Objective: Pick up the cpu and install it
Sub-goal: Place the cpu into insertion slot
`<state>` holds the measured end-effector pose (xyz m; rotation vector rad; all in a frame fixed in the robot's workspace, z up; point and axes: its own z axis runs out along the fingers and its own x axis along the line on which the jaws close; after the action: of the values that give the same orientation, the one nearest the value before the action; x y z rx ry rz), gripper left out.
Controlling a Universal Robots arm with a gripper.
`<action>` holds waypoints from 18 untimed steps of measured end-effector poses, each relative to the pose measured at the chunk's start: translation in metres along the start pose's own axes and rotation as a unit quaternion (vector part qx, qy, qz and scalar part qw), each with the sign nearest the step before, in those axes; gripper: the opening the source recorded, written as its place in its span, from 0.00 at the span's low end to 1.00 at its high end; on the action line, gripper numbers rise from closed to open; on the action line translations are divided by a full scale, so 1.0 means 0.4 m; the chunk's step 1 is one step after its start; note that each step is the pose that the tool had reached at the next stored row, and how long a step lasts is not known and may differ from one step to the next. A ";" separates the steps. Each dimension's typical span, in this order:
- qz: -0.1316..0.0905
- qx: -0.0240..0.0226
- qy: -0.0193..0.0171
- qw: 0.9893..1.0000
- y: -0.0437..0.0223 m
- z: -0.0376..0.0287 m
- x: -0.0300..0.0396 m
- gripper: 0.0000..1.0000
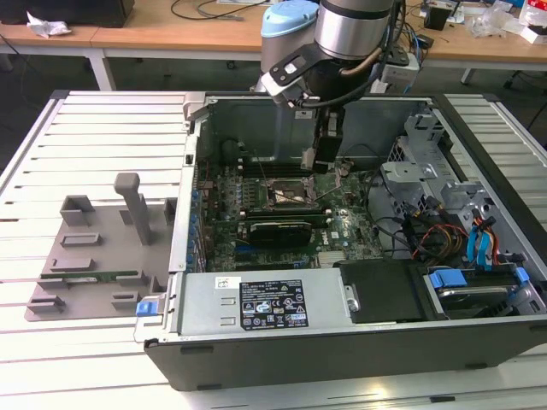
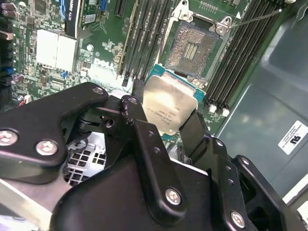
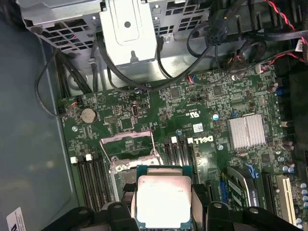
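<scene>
The gripper (image 2: 166, 118) is clenched on the cpu (image 2: 168, 107), with its fingers (image 2: 139, 122) pressing opposite edges. In both wrist views the cpu hangs over the motherboard (image 3: 192, 106), just beside the open socket (image 2: 192, 45) and seemingly not touching it.

Lab: cable-strewn desks (image 1: 162, 26), slatted workbench (image 1: 102, 120)

Arm (image 1: 342, 34) angled down, tool (image 2: 166, 109) gripping the cpu (image 3: 163, 199).
</scene>
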<state>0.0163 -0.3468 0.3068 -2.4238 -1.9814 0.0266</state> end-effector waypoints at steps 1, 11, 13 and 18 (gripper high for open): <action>0.003 0.000 0.000 1.000 0.000 0.000 0.000 0.55; -0.109 -0.001 -0.002 0.994 0.000 0.000 0.000 0.55; -0.121 -0.001 -0.002 0.993 0.000 0.000 0.000 0.55; -0.122 -0.001 -0.002 0.993 0.000 0.001 0.000 0.55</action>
<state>0.0163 -0.3467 0.3065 -2.1662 -2.2633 0.0287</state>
